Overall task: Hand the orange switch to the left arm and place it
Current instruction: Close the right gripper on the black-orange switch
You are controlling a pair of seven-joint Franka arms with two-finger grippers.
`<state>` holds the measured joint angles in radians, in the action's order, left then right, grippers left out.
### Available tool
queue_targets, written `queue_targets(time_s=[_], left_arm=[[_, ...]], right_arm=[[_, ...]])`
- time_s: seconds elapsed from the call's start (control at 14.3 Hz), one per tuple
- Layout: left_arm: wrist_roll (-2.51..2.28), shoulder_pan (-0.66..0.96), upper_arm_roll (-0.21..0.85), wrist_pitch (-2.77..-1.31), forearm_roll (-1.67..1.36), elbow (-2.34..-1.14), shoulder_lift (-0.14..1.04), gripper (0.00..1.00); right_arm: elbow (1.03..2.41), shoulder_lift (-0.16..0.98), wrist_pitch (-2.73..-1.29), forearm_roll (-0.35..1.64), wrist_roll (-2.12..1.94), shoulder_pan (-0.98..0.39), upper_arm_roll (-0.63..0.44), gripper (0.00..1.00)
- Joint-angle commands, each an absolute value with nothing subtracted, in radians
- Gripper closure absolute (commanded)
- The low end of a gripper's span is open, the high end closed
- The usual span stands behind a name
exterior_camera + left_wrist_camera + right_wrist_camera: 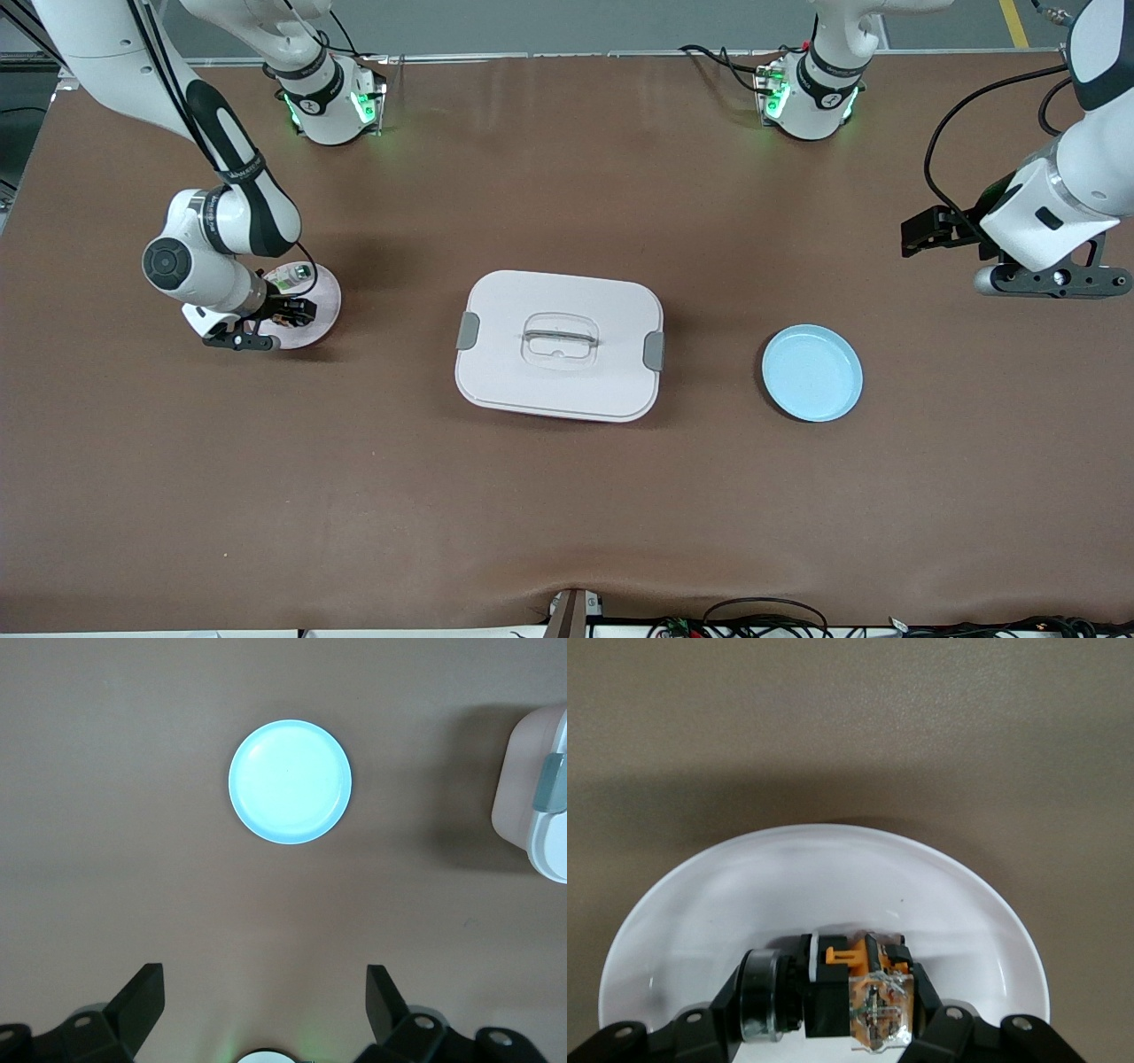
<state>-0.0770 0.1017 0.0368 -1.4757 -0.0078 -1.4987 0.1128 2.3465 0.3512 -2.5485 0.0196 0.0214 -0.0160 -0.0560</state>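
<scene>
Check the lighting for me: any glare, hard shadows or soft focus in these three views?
Front view: even light, faint streaks of sheen on the table, soft shadows beside the box. Left wrist view: blue plate glows a little washed out; box casts a dark shadow. Right wrist view: white plate reflective, orange switch in the right gripper looks slightly soft.
</scene>
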Motion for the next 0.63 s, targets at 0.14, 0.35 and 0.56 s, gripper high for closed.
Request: queue_targets(time_s=[0.14,0.35,0.56], left_arm=[[-0.061,0.100,0.037,-1.477,-0.018,-1.482,0.123,0.00],[-0.061,0.100,0.037,-1.479,-0.020,-1.480,0.123,0.00],[-0.057,0.091,0.037,-1.479,-0.021,-1.480,0.124,0.00]], right_arm=[[2.335,0.351,-2.536,0.038,0.003,-0.017,-0.051,0.88],[2.333,0.307,-2.493,0.038,0.006,-0.026,-0.049,0.88],[2.330,0.264,-2.447,0.038,0.021,-0.046,-0.046,0.88]])
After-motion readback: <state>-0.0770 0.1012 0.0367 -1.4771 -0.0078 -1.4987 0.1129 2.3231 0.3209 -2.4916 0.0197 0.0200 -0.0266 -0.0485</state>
